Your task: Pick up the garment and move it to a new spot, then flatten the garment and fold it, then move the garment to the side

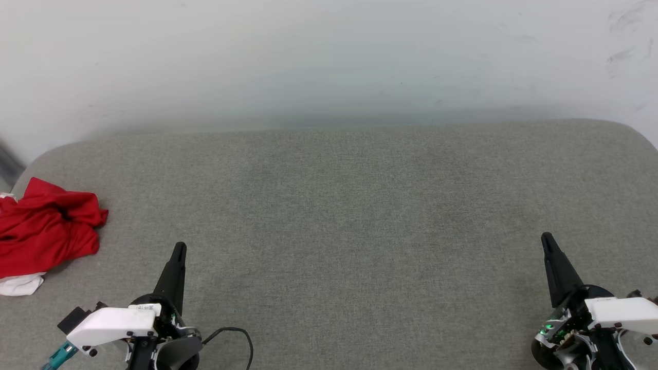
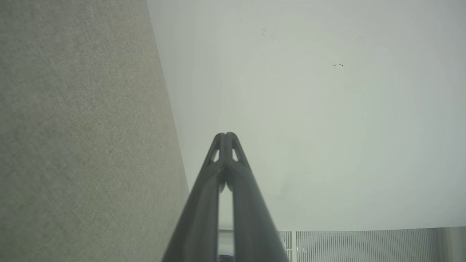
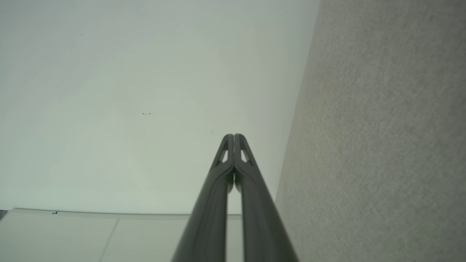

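Garment point(image 1: 46, 231) crumpled at left edge of cushion point(image 1: 329, 205); L gripper point(image 1: 180, 246) over its near-left, R gripper point(image 1: 546, 237) near-right (all 2 clenched, empty).

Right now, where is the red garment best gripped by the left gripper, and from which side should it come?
Probably the bunched red fold at the garment's right edge, coming from above on its right. It lies crumpled at the gray surface's left end, partly out of frame, and that fold stands up nearest the left gripper, which is shut and must open first.
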Available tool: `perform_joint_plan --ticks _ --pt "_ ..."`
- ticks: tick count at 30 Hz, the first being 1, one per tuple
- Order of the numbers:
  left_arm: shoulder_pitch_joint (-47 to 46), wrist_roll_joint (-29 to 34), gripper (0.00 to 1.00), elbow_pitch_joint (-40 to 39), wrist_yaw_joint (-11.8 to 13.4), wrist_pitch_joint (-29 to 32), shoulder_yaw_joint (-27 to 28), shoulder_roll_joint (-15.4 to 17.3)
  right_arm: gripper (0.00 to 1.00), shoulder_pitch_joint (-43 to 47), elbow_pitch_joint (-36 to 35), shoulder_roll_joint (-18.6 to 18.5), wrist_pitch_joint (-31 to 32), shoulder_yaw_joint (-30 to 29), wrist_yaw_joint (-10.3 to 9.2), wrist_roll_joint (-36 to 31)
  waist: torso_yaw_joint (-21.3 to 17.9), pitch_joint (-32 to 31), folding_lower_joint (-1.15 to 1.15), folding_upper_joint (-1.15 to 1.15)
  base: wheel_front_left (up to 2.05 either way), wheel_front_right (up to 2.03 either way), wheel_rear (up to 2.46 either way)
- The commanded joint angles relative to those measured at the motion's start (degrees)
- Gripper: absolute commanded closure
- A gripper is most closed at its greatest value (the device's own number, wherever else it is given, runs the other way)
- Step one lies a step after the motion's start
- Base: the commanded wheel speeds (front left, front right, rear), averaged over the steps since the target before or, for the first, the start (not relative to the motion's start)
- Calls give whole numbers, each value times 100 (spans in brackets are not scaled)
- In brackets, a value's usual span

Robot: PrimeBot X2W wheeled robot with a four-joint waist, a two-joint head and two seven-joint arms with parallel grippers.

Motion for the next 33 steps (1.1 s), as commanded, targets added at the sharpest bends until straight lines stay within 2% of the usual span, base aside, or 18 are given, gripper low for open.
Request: perform_joint_plan --ticks 1,32,33 --pt "-34 3 100 -4 -11 25 17 3 100 -70 2 20 3 3 -2 -25 0 0 0 0 0 0 0" --pt "-34 3 100 -4 -11 25 17 3 100 -71 2 19 2 3 -2 -25 0 0 0 0 0 0 0" --pt "0 0 0 -1 0 -1 0 0 0 0 0 1 -1 0 0 -1 0 0 0 0 0 0 0"
